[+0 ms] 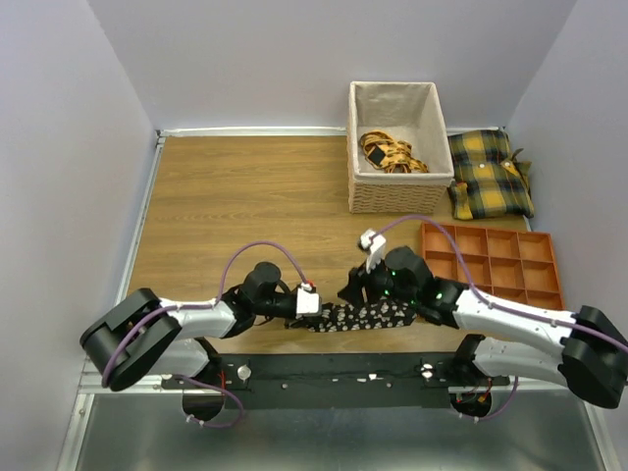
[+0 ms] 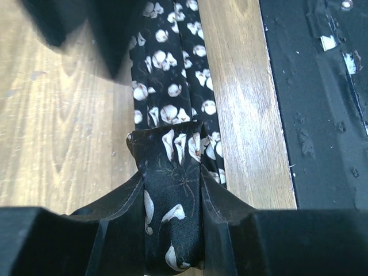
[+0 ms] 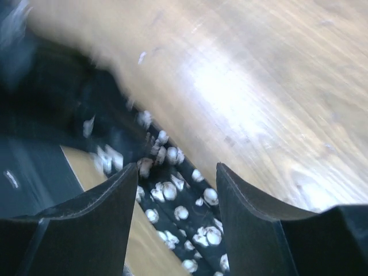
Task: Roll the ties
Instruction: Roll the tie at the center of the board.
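A black tie with small white flowers (image 1: 378, 316) lies flat along the table's near edge between my two arms. My left gripper (image 1: 316, 306) is shut on the tie's coiled left end. In the left wrist view the coil (image 2: 172, 149) sits pinched between both fingers (image 2: 221, 201), and the flat strip (image 2: 167, 86) runs away from it. My right gripper (image 1: 353, 287) hangs open over the strip's middle. In the right wrist view the strip (image 3: 178, 213) passes under the gap of that gripper (image 3: 177, 168), and neither finger touches it.
A wicker basket (image 1: 400, 196) at the back holds yellow patterned fabric. Two yellow-and-black plaid cushions (image 1: 491, 175) lie to its right. An orange compartment tray (image 1: 491, 260) sits beside my right arm. A black rail (image 1: 343, 368) borders the near table edge.
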Controlling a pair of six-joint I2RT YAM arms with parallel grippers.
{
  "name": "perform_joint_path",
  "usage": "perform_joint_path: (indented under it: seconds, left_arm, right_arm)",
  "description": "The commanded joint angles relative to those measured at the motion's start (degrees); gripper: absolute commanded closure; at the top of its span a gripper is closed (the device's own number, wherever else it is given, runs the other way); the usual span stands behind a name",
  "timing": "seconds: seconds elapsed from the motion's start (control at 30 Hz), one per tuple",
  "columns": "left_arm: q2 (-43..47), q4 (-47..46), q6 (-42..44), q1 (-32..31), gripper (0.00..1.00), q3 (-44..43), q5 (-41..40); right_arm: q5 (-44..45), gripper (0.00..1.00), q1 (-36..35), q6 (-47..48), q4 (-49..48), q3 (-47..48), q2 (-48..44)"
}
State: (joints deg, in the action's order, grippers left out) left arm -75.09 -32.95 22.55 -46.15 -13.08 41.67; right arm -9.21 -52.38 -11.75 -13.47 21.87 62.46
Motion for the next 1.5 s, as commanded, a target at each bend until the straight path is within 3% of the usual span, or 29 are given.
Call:
perform_joint_path:
  seconds: [0.0, 0.1, 0.23, 0.4, 0.63, 0.87, 1.0, 1.03, 1.17, 1.3, 1.47]
  left_arm:
    - [3.72, 0.35, -2.32, -0.61, 1.00, 1.74, -4.05]
    - [1.88, -1.15, -3.73, -0.87, 1.00, 1.22, -7.03]
    - [3.63, -4.93, -3.13, -2.88, 1.00, 4.64, -9.24]
    - [3.64, -6.07, -4.17, -3.33, 1.00, 4.73, -11.69]
    - [3.28, -7.74, -4.27, -3.68, 1.00, 5.70, -12.49]
    - [3.81, -7.74, -3.39, -3.77, 1.00, 6.14, -11.26]
    - [4.42, -7.92, -3.21, -3.77, 1.00, 6.66, -10.82]
    - [4.43, -7.92, -3.21, -3.77, 1.00, 6.67, -10.91]
    - [5.56, -7.83, -4.69, -3.77, 1.00, 6.49, -11.78]
    - [5.92, -7.91, -9.26, -3.86, 1.00, 4.30, -21.17]
    - [4.95, -14.24, -8.31, -3.77, 1.00, 3.94, -35.68]
  right_arm:
    - [15.87, 0.37, 1.40, -19.52, 37.80, 15.11, -3.21]
    - [19.58, 0.38, 4.21, -28.84, 55.23, 21.71, -4.45]
    - [22.05, 0.41, 6.59, -35.97, 67.61, 25.76, -2.26]
    - [11.77, 0.40, 10.54, -39.21, 59.81, 17.35, 3.98]
    - [15.35, 0.39, 11.69, -52.93, 52.59, 6.80, 2.67]
    - [17.56, 0.38, 11.69, -56.18, 54.24, 9.32, 3.64]
    - [23.35, 0.28, 11.77, -57.95, 61.18, 13.28, 2.23]
    - [26.15, 0.21, 11.77, -57.60, 61.90, 14.33, 2.58]
    - [27.49, 0.23, 11.69, -51.03, 64.45, 21.88, 9.51]
    - [28.19, 0.25, 11.34, -48.02, 64.73, 25.59, 11.21]
    - [27.50, 0.25, 11.86, -44.78, 62.43, 25.94, 10.76]
